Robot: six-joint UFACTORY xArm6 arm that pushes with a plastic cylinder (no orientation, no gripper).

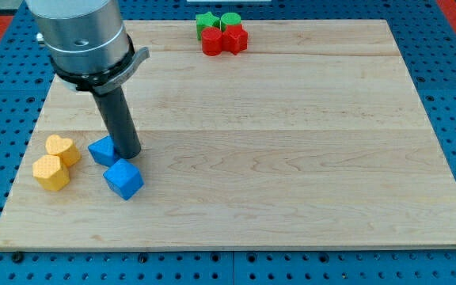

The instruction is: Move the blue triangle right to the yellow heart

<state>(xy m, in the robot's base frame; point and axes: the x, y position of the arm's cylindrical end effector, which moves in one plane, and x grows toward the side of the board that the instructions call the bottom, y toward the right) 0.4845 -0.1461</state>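
Wooden tabletop (pixel 291 158) carries the blue triangle (pixel 101 150) touching my tip (pixel 129 154) on its right, yellow heart (pixel 62 148) just left, blue cube (pixel 123 178) nearer; no hand exists.

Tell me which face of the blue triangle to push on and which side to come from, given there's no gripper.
Nothing can grip it; my tip can only push. The blue triangle sits just to the view's right of the yellow heart, with my tip against the triangle's right edge. Probably best to press on that right-hand face, coming from the view's right and pushing left. The blue cube lies below, clear of that line.
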